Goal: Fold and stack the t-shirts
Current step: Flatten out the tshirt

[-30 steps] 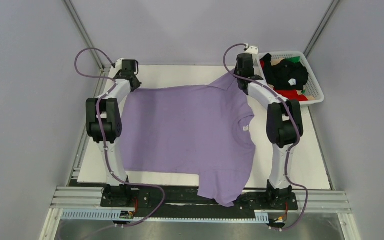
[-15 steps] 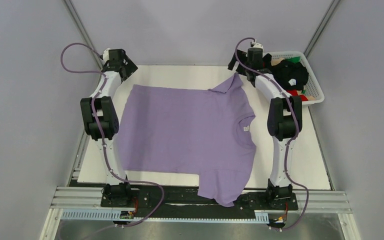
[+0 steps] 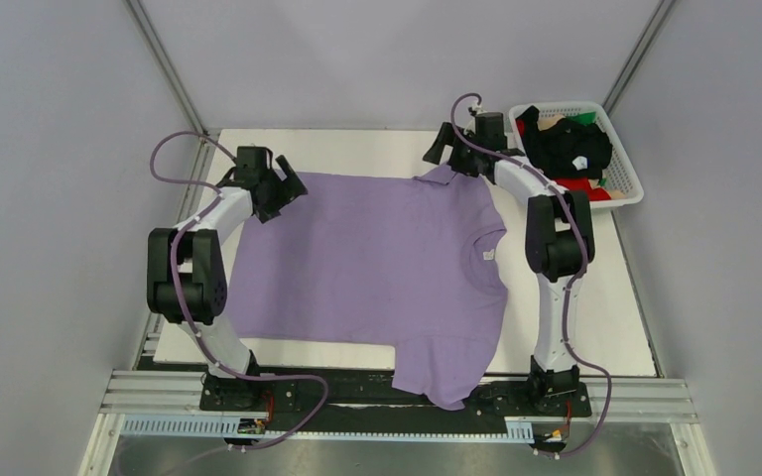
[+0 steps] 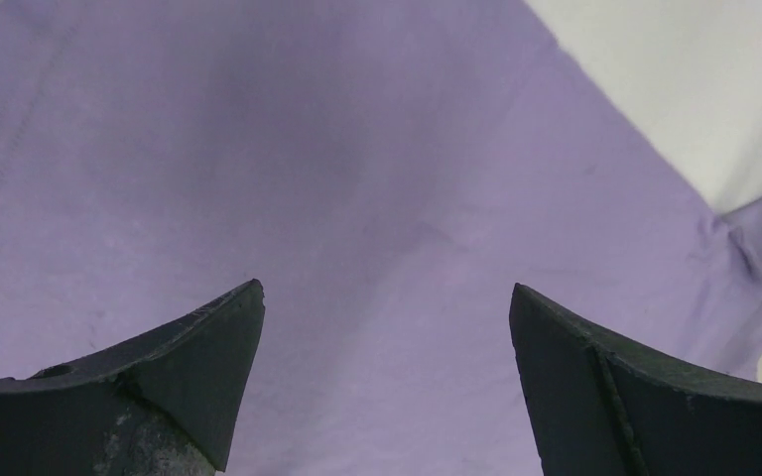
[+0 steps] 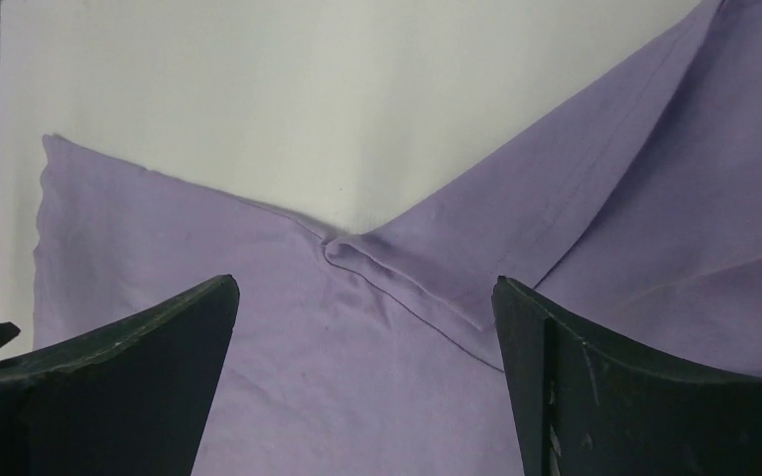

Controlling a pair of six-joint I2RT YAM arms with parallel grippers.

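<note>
A large lavender t-shirt [image 3: 377, 258] lies spread flat on the white table [image 3: 615, 317], its neck with a small white label [image 3: 487, 255] to the right. Its near sleeve [image 3: 446, 377] hangs over the front edge. My left gripper [image 3: 290, 188] hovers open over the shirt's far left corner; in the left wrist view only purple cloth [image 4: 357, 178] shows between its fingers [image 4: 382, 297]. My right gripper [image 3: 439, 149] stands open above the far sleeve [image 5: 516, 228], which lies folded over with a crease [image 5: 337, 248], nothing between the fingers [image 5: 364, 288].
A white lattice basket [image 3: 623, 169] at the back right holds more t-shirts: black [image 3: 571, 149], red [image 3: 580, 188], beige and green. Grey walls close in the left, back and right. The arm bases sit on a rail [image 3: 397, 397] at the near edge.
Both grippers have opened and let go of the shirt's far edge. They moved back, then swung inward over the cloth. The shirt's far edge now lies flatter.
</note>
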